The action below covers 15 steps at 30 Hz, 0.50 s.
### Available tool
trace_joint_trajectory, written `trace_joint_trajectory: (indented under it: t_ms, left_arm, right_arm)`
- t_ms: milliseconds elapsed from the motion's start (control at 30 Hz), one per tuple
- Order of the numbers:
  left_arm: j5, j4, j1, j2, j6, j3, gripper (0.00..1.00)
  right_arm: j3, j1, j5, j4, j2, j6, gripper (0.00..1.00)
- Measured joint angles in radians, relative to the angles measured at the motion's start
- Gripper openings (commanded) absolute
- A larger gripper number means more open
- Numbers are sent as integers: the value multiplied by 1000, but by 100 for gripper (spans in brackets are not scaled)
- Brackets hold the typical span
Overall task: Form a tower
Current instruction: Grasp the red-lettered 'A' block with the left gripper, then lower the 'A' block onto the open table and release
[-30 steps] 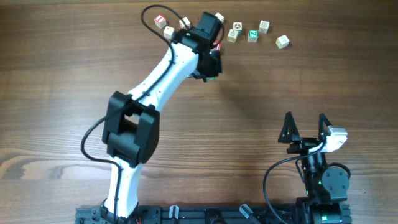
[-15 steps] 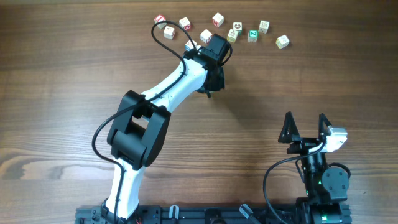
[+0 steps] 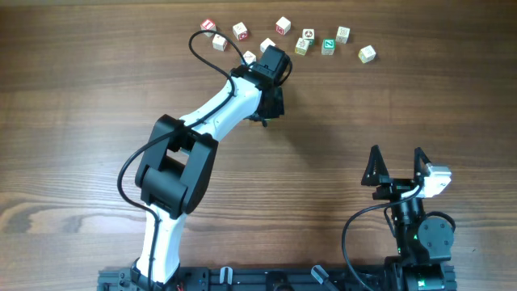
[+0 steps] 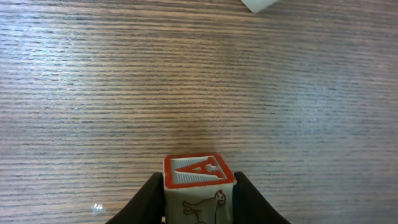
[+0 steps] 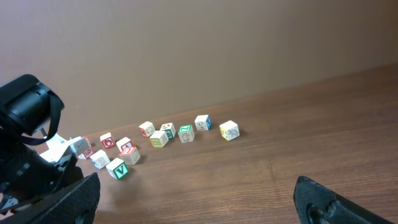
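My left gripper (image 4: 199,190) is shut on a pale wooden cube (image 4: 198,172) with a red-framed letter A on top and an animal drawing on its near side. The cube hangs just above bare wood. In the overhead view the left gripper (image 3: 266,109) is a little in front of the row of loose cubes (image 3: 308,35) at the back of the table, and the held cube is hidden under the wrist. No tower shows in any view; every cube on the table lies singly. My right gripper (image 3: 397,166) stands open at the front right with nothing between its fingers.
Several loose alphabet cubes lie in a ragged row along the back, from a red one (image 3: 208,26) to a pale one (image 3: 367,54). The right wrist view shows the same row, with a green V cube (image 5: 117,167) nearest. A brown wall rises behind the table.
My left arm has drawn back from the cube row toward the front, uncovering several cubes, then edged slightly left. It stays shut on its cube. The right arm has not moved.
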Motion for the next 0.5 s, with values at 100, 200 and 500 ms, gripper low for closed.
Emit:
trace_joint_trajectory:
  t_ms: [100, 200, 500]
  left_arm:
    - [16, -2, 0, 0, 17, 0, 32]
    - [19, -4, 0, 0, 24, 0, 33]
    - [20, -5, 0, 0, 53, 0, 54]
  right_arm:
    - [0, 0, 0, 0, 0, 0, 100]
    - [0, 0, 0, 0, 0, 0, 100]
    - [0, 0, 0, 0, 0, 0, 100]
